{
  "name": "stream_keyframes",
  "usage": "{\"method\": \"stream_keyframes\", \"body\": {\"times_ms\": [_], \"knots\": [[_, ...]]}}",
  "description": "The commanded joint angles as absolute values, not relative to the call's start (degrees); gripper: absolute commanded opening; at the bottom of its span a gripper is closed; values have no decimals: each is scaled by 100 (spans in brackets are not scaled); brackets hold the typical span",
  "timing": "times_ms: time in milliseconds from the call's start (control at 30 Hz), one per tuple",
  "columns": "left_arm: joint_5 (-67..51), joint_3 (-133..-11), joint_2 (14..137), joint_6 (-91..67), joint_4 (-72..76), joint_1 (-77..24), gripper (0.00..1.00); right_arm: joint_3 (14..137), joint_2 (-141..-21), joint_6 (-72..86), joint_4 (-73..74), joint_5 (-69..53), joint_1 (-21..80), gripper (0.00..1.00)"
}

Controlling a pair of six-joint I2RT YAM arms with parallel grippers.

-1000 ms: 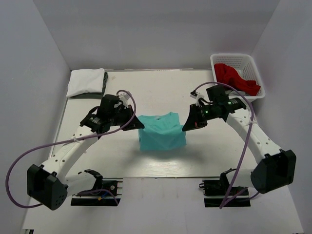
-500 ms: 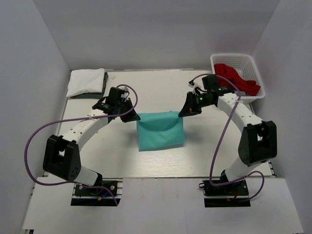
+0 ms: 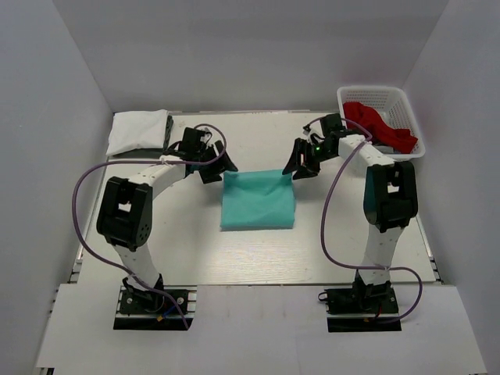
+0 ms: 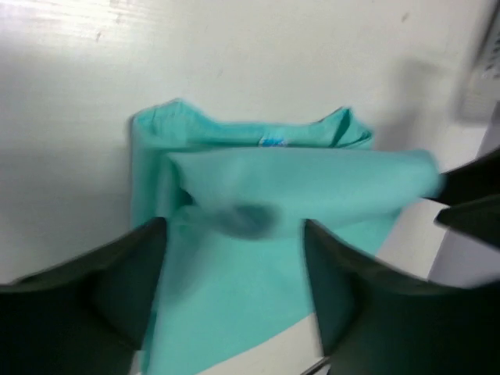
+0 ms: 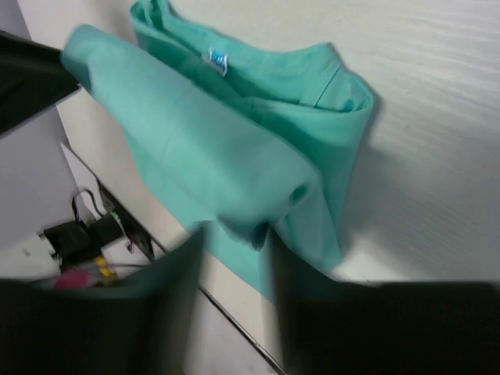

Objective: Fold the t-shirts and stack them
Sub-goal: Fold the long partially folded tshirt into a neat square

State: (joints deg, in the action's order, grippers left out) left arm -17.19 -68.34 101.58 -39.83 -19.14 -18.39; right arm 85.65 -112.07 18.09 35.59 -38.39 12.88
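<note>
The teal-green t-shirt [image 3: 258, 200] lies folded in a square at the table's middle. Its top layer [image 4: 297, 180] is blurred and sagging over the collar. My left gripper [image 3: 225, 167] hovers at the shirt's far left corner, open, its fingers [image 4: 117, 289] wide apart over the cloth. At the far right corner my right gripper [image 3: 294, 167] is open by a narrower gap [image 5: 234, 250], and the fold's edge [image 5: 258, 223] hangs just at its tips. A white t-shirt [image 3: 138, 130] lies folded on a dark grey one [image 3: 169, 134] at the back left. The red t-shirt [image 3: 380, 125] is in the basket.
The white lattice basket [image 3: 373, 94] stands at the back right corner against the wall. Grey walls close in the table on three sides. Both arms reach far across the table, their purple cables looping along the sides.
Both grippers carried the teal shirt's near edge away from the bases to the far edge, folding it over, then opened and let the cloth go.
</note>
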Motion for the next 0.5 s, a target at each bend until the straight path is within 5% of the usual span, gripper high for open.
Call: {"method": "stream_keyframes", "body": {"times_ms": [0,33,200,467], "knots": [[-2177,-7417,10291,-3754,-1512,-1740,89,8982,-11294,1802,3323,-3622,1178,69],[-2180,-7679,10344,-3753,-1625,-1740,100,9026,-11311,1758,3270,-3604,1178,90],[-1644,-7981,10171,-3473,-2083,-1740,100,9458,-10997,1371,3770,-3070,1204,90],[-2031,-7260,9878,-3419,-1230,-1995,100,7269,-9581,2099,1813,-3980,1327,90]]}}
